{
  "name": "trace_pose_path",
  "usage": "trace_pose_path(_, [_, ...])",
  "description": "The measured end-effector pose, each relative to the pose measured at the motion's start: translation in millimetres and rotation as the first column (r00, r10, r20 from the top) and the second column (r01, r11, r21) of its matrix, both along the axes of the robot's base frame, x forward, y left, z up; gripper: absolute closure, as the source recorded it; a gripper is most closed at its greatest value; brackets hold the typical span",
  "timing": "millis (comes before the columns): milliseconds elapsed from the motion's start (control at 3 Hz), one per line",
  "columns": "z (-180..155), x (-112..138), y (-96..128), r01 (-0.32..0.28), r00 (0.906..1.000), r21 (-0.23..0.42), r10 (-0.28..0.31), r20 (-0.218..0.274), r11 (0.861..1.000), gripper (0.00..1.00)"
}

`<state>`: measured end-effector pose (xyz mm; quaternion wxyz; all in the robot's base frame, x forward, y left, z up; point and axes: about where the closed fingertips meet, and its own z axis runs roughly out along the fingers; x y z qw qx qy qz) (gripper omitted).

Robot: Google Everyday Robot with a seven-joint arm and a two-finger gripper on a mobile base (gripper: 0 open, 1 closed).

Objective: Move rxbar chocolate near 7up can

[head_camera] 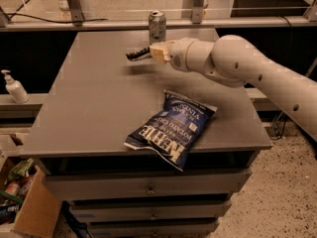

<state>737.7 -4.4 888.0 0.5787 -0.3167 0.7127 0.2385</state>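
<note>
The rxbar chocolate (137,54) is a narrow black bar held at its right end by my gripper (154,52), a little above the grey table top (94,98). The bar sticks out to the left of the gripper and casts a shadow on the table below. My gripper is shut on it. The 7up can (157,26) stands upright at the table's far edge, just behind and slightly right of the bar. My white arm (237,66) reaches in from the right.
A large blue chip bag (173,129) lies at the table's front right, overhanging the front edge. A white pump bottle (14,87) stands on a shelf to the left. A cardboard box (25,202) with items sits on the floor at lower left. Drawers are below the table top.
</note>
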Motion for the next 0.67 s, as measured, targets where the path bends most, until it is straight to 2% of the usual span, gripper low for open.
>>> trace_pose_path(667, [-1.9,2.4,-2.1,0.008,1.0,-0.004,-0.008,0.004,1.0,1.0])
